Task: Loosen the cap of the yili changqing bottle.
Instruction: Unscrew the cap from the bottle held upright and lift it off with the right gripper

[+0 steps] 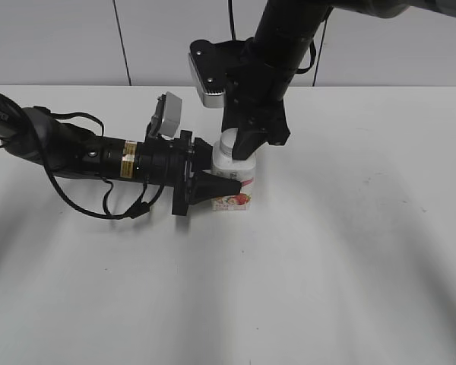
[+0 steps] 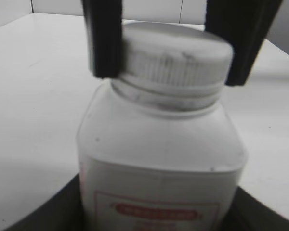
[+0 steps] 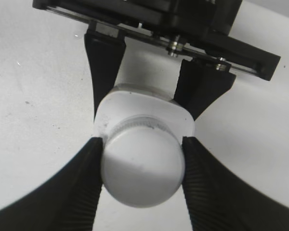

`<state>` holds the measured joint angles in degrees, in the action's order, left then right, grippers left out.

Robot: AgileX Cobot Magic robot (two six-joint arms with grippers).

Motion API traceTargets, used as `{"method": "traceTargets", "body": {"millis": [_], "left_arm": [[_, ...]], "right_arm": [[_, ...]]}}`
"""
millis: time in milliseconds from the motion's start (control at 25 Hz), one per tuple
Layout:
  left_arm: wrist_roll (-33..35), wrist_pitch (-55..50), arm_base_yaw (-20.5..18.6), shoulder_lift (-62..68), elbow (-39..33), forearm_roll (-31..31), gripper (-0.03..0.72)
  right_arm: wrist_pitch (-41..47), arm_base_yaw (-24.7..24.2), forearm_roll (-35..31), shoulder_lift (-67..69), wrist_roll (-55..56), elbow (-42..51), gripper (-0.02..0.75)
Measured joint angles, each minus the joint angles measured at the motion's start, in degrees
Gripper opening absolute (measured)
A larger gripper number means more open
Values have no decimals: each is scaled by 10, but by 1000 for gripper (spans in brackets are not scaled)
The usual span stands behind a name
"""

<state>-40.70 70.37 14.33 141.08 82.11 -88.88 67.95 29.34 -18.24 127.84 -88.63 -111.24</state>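
Bottle: the yili changqing bottle (image 1: pixel 233 182) stands upright on the white table (image 1: pixel 349 251), near the middle and toward the far side; white squarish body, rounded shoulders, pink-red label facing the exterior camera.

Cap: the cap (image 3: pixel 142 168), white and round with a ribbed side, sits on the bottle's neck; from the left wrist camera it looks level on the neck, with grey scuffs on the ribbing.

Left claw: the left gripper (image 1: pixel 226 185) comes in low and horizontal from the left edge of the table; its two black fingers (image 3: pixel 105 62) stand one to each side of the bottle's body, part open, below the shoulders.

Right claw: the right gripper (image 3: pixel 142 166) comes down from above; its ribbed pads (image 3: pixel 89 178) touch the cap on opposite sides, closed on the cap.

Obstructions: in the exterior view the right arm's fingers cover most of the cap, and the left claw's near finger covers the bottle's lower left edge; the label's lower part and much of the white upper body show.

Surroundings: black cables (image 1: pixel 99 209) loop on the table beside the left arm; a grey camera block (image 1: pixel 167 114) sits on its wrist, another (image 1: pixel 205 72) on the right arm; a pale panelled wall (image 1: pixel 61 38) stands behind the table.

Shadows: soft grey patches fall on the tabletop around both arms.
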Motion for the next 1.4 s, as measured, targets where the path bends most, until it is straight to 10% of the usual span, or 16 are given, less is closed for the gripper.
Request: {"method": "traceTargets", "body": {"millis": [840, 1400], "left_arm": [[-11, -1, 0, 0, 0, 2, 373], [-26, -3, 0, 0, 0, 3, 373]], "right_arm": [[10, 0, -20, -1, 91, 0, 584], [13, 0, -20, -5, 523, -56, 586]]}}
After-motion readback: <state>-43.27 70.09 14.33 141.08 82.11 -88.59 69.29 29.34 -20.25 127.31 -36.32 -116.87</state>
